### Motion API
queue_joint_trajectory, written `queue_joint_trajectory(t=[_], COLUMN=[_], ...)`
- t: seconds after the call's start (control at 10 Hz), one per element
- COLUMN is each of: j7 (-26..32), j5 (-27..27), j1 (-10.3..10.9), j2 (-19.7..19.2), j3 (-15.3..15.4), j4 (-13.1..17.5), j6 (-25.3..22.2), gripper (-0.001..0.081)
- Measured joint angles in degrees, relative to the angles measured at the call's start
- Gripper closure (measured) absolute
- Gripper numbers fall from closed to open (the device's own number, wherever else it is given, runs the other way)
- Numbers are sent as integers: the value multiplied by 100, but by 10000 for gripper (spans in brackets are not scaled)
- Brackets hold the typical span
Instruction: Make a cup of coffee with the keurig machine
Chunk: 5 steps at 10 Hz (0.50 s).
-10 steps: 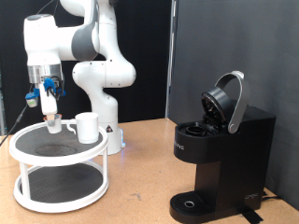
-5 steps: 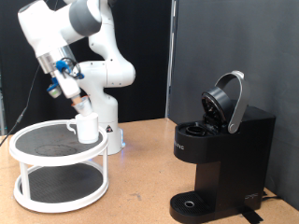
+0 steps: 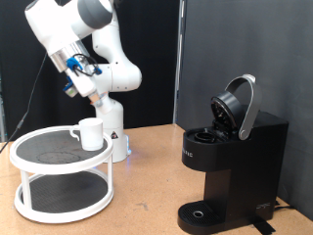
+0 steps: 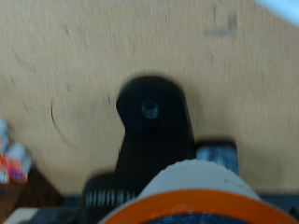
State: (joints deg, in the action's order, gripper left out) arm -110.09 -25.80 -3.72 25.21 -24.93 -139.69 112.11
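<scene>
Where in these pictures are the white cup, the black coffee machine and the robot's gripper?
cup (image 3: 91, 133): exterior view, on its white side wall.
keurig machine (image 3: 210, 157): exterior view, on its black front body.
gripper (image 3: 96, 99): exterior view, at the fingertips above the cup.

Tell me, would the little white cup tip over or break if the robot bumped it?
The cup looks squat with a flat bottom, so a bump would probably slide it, not tip it. It stands near the edge of the white stand, so it might fall off. It looks ceramic, so it could chip. The hand hangs above it.
</scene>
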Motion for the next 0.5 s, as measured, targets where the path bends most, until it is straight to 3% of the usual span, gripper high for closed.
queue_joint_trajectory(t=[0.3,0.5], j7=[-171,-573], j5=[-530,-723], j1=[331,432], j2=[-147,-154], j3=[98,391], j4=[444,535], j6=[-690,-434], gripper=[434,434])
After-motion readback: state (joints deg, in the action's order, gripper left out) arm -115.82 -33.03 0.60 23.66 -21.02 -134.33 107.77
